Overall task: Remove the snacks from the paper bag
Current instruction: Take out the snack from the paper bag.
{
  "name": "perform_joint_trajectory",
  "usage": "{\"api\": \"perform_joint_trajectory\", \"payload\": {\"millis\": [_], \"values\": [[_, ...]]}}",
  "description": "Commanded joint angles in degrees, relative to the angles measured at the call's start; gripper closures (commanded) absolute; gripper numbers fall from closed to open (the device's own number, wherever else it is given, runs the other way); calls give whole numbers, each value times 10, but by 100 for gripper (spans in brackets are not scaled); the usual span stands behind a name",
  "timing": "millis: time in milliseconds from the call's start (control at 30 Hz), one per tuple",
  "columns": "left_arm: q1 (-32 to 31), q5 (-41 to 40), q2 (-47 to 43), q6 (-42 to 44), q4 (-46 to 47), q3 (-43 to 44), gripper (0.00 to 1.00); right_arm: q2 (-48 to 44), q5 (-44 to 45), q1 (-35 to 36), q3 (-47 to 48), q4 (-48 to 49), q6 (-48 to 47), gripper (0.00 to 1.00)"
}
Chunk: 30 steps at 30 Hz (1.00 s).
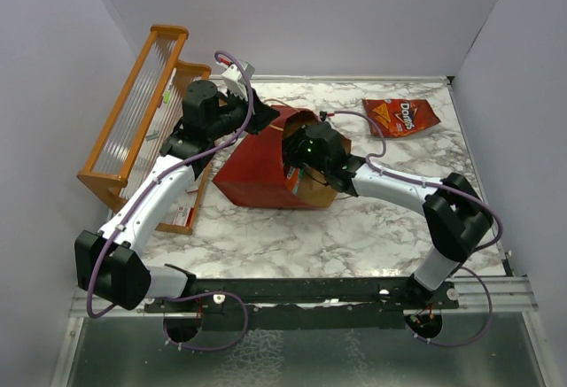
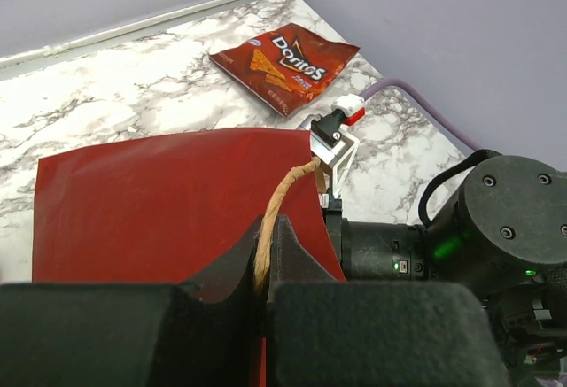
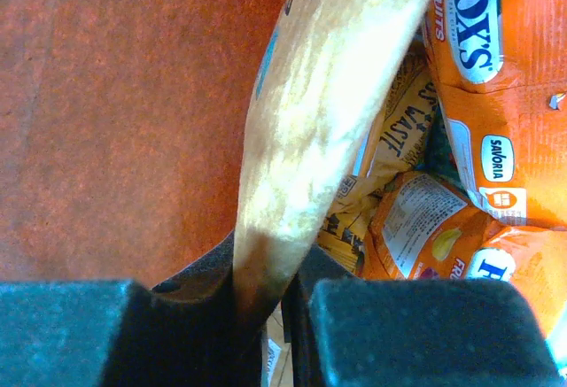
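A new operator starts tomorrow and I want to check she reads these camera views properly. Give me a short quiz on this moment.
1. True or false: the Doritos bag already lies outside the paper bag.
2. What do the left jaws pinch? A) the twine handle B) the Doritos bag C) nothing
3. Fill in: the right jaws, inside the paper bag, are shut on a large ____ chip bag.

Key: 1 true; 2 A; 3 orange-yellow.

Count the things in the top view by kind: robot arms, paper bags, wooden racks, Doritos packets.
Robot arms: 2 (left arm, right arm)
Paper bag: 1
Wooden rack: 1
Doritos packet: 1
Total: 5
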Motion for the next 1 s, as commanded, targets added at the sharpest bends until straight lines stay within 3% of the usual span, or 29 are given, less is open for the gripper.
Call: {"api": "perform_joint_trajectory", "payload": {"millis": [0, 100, 633, 967], "values": [[4, -2, -17, 10, 4, 4, 100, -30, 32, 2, -3, -2, -17, 90], [4, -10, -17, 14, -2, 5, 100, -57, 44, 2, -21, 0, -20, 99], [10, -50, -21, 43, -33, 16, 100, -164, 78, 2, -85, -21, -31, 99], [11, -49, -17, 43, -33, 17, 100, -302, 136, 1, -132, -36, -103, 99]]}}
